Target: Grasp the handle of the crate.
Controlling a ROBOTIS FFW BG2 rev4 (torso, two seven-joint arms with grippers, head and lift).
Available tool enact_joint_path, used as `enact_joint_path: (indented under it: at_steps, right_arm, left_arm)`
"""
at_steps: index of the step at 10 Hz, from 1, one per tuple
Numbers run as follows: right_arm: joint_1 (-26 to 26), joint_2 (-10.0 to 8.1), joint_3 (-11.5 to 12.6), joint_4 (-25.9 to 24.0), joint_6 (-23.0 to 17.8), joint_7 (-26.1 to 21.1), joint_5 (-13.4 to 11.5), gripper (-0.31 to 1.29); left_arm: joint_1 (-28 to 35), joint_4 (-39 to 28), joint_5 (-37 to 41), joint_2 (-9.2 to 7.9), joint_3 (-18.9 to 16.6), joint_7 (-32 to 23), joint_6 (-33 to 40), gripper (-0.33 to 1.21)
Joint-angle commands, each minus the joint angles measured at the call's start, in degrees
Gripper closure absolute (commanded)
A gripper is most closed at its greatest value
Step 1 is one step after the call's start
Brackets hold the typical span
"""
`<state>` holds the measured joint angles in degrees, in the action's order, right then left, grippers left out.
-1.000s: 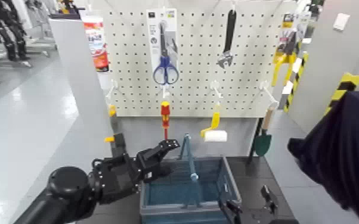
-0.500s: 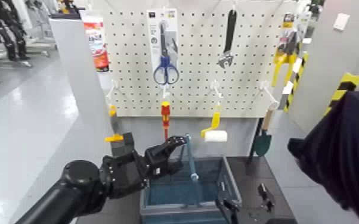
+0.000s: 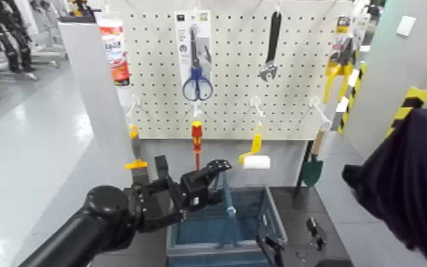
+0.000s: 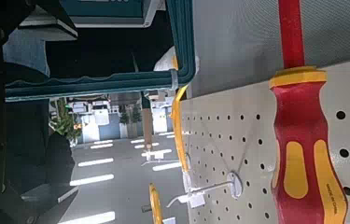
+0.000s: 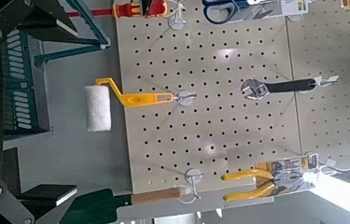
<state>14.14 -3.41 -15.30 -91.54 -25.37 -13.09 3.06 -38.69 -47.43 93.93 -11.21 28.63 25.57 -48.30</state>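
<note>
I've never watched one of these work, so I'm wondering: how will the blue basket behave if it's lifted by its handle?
The basket will probably keep its shape, since its slotted walls look like rigid plastic. It may swing or tip a little, as it would hang from one slim hoop handle. It looks fairly light for its size, being open-topped and thin-walled.

**Handle top is hidden behind the gripper**

From the head view, the left gripper (image 3: 218, 182) covers the top of the teal handle (image 3: 229, 206); perhaps they touch, I cannot tell. The bottom edge cuts off the front of the crate (image 3: 220, 250), and the right edge cuts the dark cloth (image 3: 415, 184). The small print on the scissors' card (image 3: 183, 50) is too tiny for reading.
</note>
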Motion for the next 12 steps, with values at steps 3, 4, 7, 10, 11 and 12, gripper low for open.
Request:
enact_joint_path:
  at_steps: [3, 4, 7, 10, 11, 12]
  right_arm:
    - [-0.2, -0.02, -0.3, 0.2, -0.4, 0.0, 0.2, 0.14]
    - [-0.2, -0.02, -0.3, 0.2, -0.4, 0.0, 0.2, 0.14]
    - [-0.2, -0.11, -0.3, 0.2, -0.4, -0.1, 0.2, 0.14]
    - [0.0, -0.11, -0.2, 0.2, -0.4, -0.1, 0.2, 0.14]
    - [0.1, -0.11, -0.1, 0.2, -0.4, -0.1, 0.2, 0.14]
    - [0.1, -0.11, 0.0, 0.2, -0.4, -0.1, 0.2, 0.14]
  left_arm:
    - [-0.6, 1.3, 1.2, 0.40, 1.4, 0.1, 0.1, 0.94]
    - [-0.5, 1.5, 1.2, 0.40, 1.3, 0.0, 0.2, 1.16]
    - [-0.2, 1.6, 1.2, 0.40, 1.3, 0.0, 0.1, 1.18]
    - [0.7, 0.3, 1.2, 0.40, 1.2, 0.1, 0.0, 1.18]
    - [1.3, -0.4, 1.2, 0.40, 0.9, 0.2, -0.3, 1.18]
    - [1.9, -1.1, 1.2, 0.31, 0.9, 0.2, -0.7, 1.18]
